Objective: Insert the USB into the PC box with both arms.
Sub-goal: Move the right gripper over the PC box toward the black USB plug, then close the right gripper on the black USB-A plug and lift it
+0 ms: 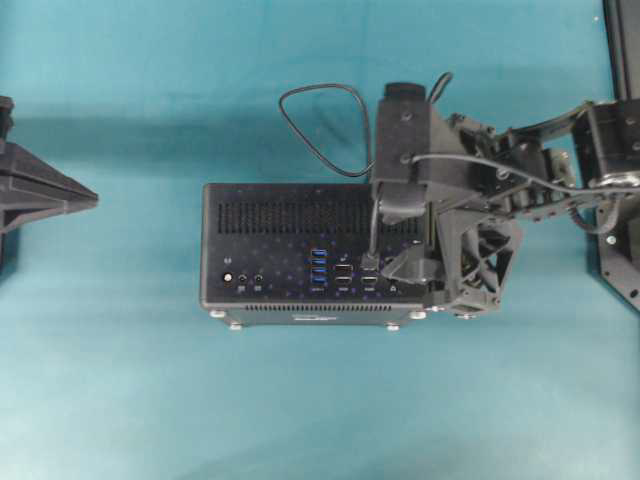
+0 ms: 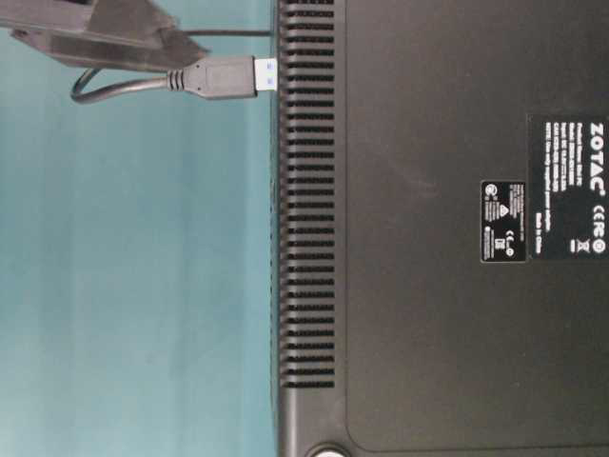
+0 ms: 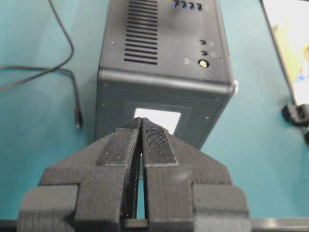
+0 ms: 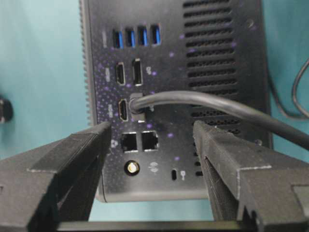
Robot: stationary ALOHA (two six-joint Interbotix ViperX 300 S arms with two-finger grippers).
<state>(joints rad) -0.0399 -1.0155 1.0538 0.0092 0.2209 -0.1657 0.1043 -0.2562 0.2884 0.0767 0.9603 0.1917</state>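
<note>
Standing in a port of the computer box (image 4: 178, 63), the plug (image 4: 137, 104) sits between the right tool's (image 4: 154, 145) spread, empty fingers; the left tool (image 3: 140, 140) is clenched, holding nothing.

Matt black PC box (image 1: 300, 215), speckled face

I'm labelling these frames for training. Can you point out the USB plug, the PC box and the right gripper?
USB plug (image 2: 217, 78): table-level view, on the dark plug body.
PC box (image 1: 270, 255): overhead view, on its top panel left of the blue ports.
right gripper (image 4: 153, 181): right wrist view, midway between its open fingertips.
</note>
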